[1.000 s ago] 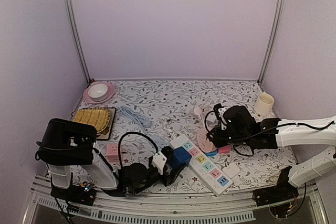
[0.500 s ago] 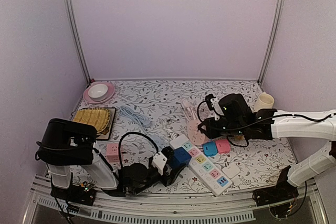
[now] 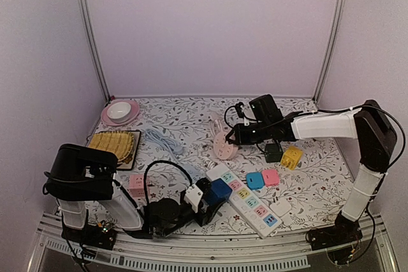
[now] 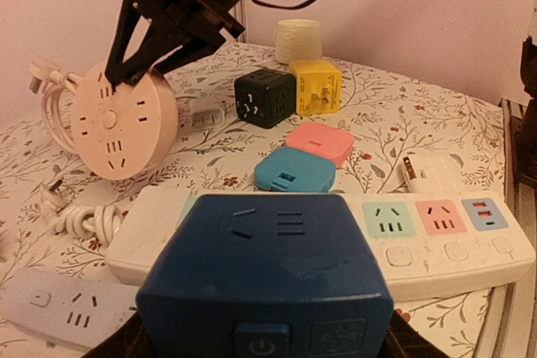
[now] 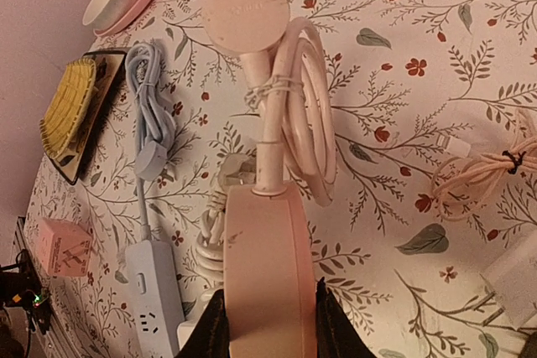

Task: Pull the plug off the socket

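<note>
- Four cube adapters are on the bench (image 3: 191,119): the blue cube (image 4: 264,274), dark cube (image 4: 264,98), yellow cube (image 4: 315,87) and pink cube (image 3: 136,185).
- Two flat adapters: pink (image 4: 319,142) and light blue (image 4: 294,171).
- Two white power strips (image 3: 252,205) and one round pink socket (image 3: 223,148).
- The left arm is folded low along the near edge. The left claw (image 3: 213,197) is clamped on the blue cube, which sits against the longer strip's left end.
- The right arm stretches far left with its elbow raised. The right claw (image 5: 262,324) grips the round pink socket, holding it on edge.
</note>
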Available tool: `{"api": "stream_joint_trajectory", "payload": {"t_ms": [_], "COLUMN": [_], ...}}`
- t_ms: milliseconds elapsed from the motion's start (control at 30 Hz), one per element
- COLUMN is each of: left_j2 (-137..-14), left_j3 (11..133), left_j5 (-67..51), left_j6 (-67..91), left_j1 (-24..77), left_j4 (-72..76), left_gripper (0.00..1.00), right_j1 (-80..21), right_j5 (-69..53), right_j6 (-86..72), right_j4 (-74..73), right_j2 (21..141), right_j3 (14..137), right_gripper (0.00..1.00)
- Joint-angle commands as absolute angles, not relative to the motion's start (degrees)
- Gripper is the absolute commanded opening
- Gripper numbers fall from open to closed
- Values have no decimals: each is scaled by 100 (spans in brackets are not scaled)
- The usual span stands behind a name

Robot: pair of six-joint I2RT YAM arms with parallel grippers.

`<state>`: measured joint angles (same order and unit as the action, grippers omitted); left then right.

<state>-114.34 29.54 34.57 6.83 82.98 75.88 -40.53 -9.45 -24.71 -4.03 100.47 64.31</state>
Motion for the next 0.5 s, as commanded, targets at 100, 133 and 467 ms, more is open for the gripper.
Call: {"api": "stream_joint_trajectory", "payload": {"t_ms": [100,133,467], "left_j2": [-11336,-11335,-11339], "left_j3": [2962,2962,2962], "left_j5": [3515,3512,3501], "left_j6": [650,650,653], "left_j1": [8357,8354,8357], "left_j4": [7851,7857,7853], "left_gripper": [22,21,23], "right_j1": [-3548,-3520,-3498], "right_j5": [-2090,-2141,-2377], "right_j6": [-2771,-2796,-2786], "right_j4": [178,169,-102], "right_j2": [11110,11248,12067], "right_j3": [7332,7426,8105], "right_gripper": [4,4,54]}}
